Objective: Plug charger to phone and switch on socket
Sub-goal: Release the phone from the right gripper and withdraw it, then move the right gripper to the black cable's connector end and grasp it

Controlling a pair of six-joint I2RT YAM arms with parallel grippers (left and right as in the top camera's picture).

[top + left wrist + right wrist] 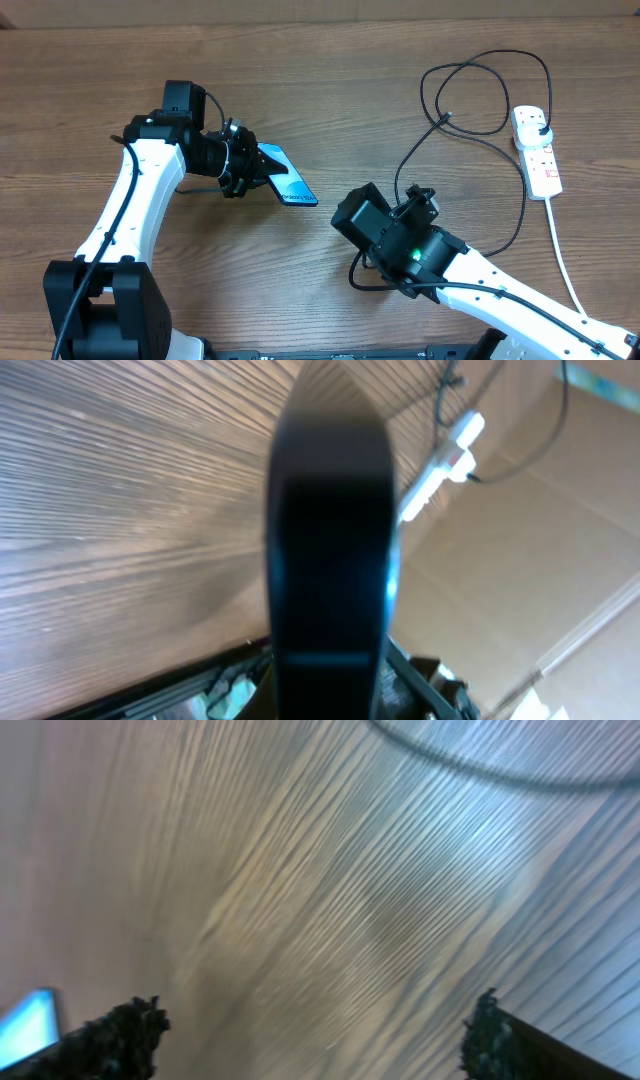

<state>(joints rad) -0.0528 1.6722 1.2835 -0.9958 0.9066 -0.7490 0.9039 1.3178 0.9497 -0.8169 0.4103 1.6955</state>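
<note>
My left gripper is shut on the phone and holds it tilted above the table, its blue screen up. In the left wrist view the phone's dark edge fills the middle. The charger's black cable loops across the right of the table, its plug in the socket, a white power strip at the far right. The connector tip seems to lie near the loop crossing. My right gripper is open and empty, low over bare wood. The phone's blue corner shows at that view's left.
The socket's thick white cord runs toward the front right edge. A stretch of black cable curls under my right arm. The socket and cardboard wall show beyond the phone in the left wrist view.
</note>
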